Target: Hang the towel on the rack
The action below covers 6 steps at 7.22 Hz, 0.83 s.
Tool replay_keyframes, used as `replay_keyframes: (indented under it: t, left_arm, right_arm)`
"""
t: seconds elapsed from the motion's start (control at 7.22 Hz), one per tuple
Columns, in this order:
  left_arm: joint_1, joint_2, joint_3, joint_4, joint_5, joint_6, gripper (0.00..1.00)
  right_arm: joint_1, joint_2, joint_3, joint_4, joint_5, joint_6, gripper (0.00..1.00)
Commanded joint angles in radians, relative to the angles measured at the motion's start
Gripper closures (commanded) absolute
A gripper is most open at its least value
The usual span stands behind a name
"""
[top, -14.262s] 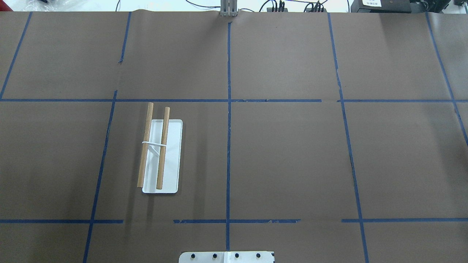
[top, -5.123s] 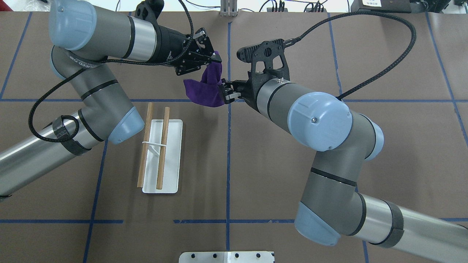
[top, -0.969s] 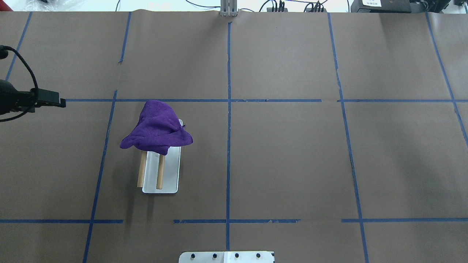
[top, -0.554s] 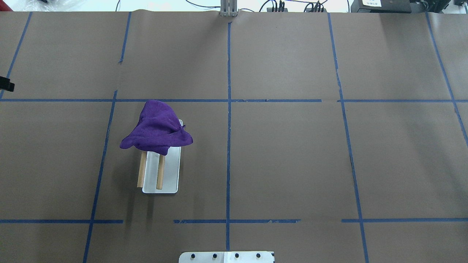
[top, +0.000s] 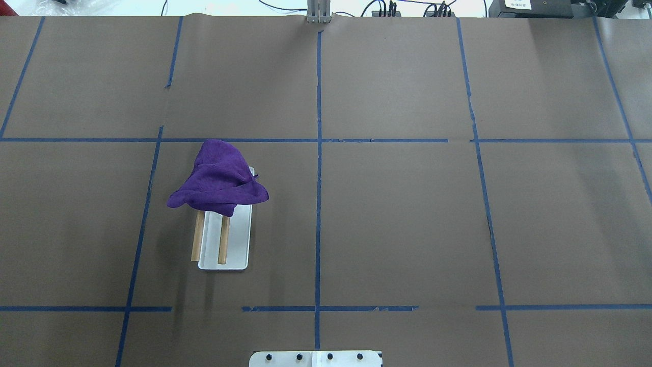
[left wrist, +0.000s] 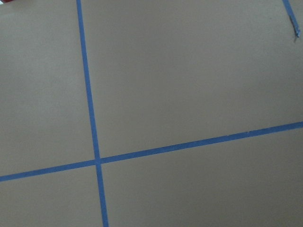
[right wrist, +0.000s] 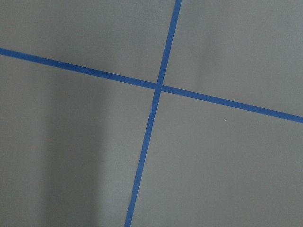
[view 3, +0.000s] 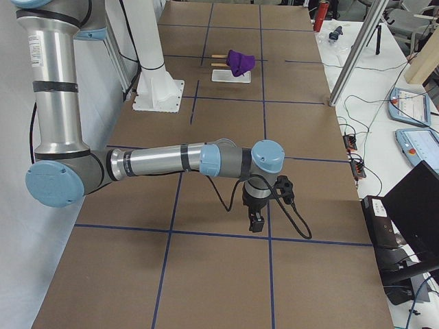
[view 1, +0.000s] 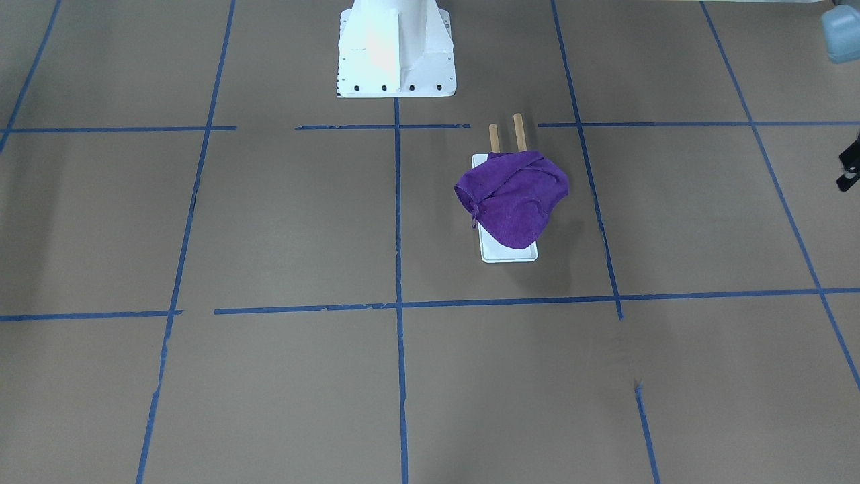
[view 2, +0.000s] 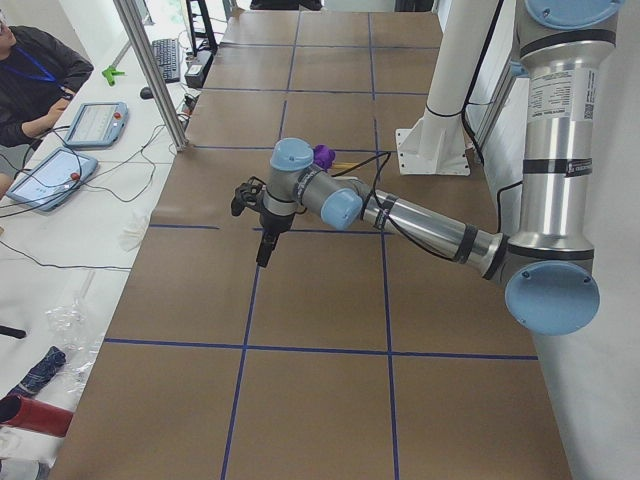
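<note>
The purple towel (top: 219,178) lies bunched over the far end of the rack's two wooden dowels (top: 222,239), above the white base (top: 238,244). It also shows in the front view (view 1: 514,198), with its small loop at the towel's left edge. No gripper touches it. My left gripper (view 2: 265,250) points down at the table, well away from the rack. My right gripper (view 3: 256,223) points down at the right end of the table. I cannot tell whether either is open or shut. Both wrist views show only brown paper and blue tape.
The table is covered in brown paper with a blue tape grid (top: 318,204). The white robot pedestal (view 1: 395,50) stands at the near edge. A black part (view 1: 850,165) pokes in at the front view's right edge. An operator (view 2: 30,75) sits beside tablets.
The rack was bare, then both grippers held the towel in the air; now it lies on the dowels. In the last second the left gripper left the overhead view at the left edge.
</note>
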Motion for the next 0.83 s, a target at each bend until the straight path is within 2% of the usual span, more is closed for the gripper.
replay_keyframes:
  t: [0.0, 0.14, 0.28, 0.69]
  left_arm:
    - [-0.093, 0.001, 0.073, 0.076, 0.008, 0.188, 0.0]
    - [-0.097, -0.002, 0.076, 0.092, 0.049, 0.196, 0.0]
    - [-0.096, -0.008, 0.093, 0.112, 0.051, 0.2, 0.0]
    - [-0.099, 0.012, 0.134, 0.145, 0.039, 0.22, 0.0]
  right_arm:
    - [0.001, 0.005, -0.005, 0.014, 0.01, 0.02, 0.0]
    - [0.001, 0.004, -0.003, 0.014, 0.06, 0.023, 0.0]
    - [0.001, -0.004, -0.008, 0.014, 0.114, 0.023, 0.0]
    - [0.004, -0.009, -0.008, 0.014, 0.148, 0.023, 0.0]
